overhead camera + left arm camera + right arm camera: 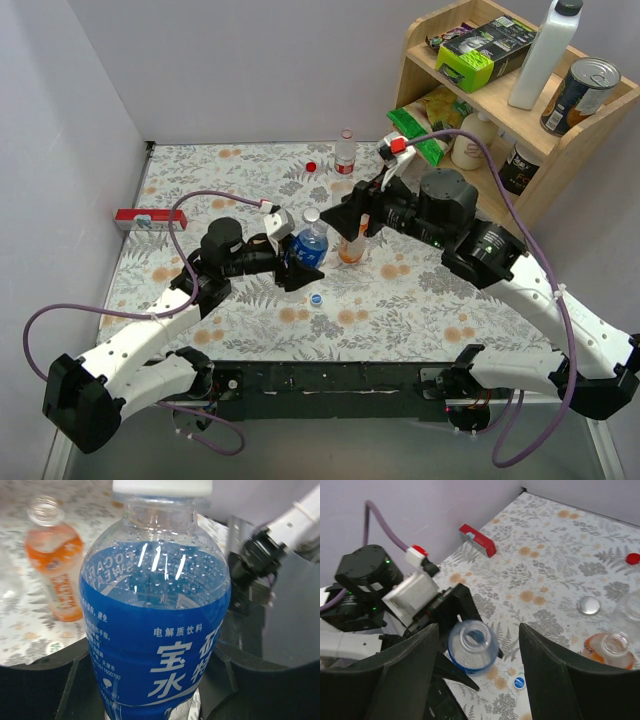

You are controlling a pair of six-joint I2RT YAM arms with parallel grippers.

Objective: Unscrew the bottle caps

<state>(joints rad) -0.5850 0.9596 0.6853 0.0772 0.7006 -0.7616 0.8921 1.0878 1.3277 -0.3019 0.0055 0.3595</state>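
Note:
My left gripper (150, 692) (293, 262) is shut on the body of the blue-labelled bottle (155, 630) (309, 245), which it holds upright. From above, that bottle's mouth (472, 639) is capped. A bluish-white cap (519, 682) (316, 298) lies on the table beside it. My right gripper (479, 645) (348, 218) hangs over the bottle, open and empty. The orange-liquid bottle (56, 575) (612, 649) stands uncapped close by. A silver cap (590, 605) and a red cap (311, 166) (633, 558) lie loose. The clear bottle with the red label (345, 152) stands at the back.
A red-and-white box (150, 218) lies by the left wall. A wooden shelf (560, 155) at the back right carries a tall white bottle (545, 50), a can (585, 95) and a green box (485, 50). A green packet (415, 130) and a cream bottle (472, 140) sit below.

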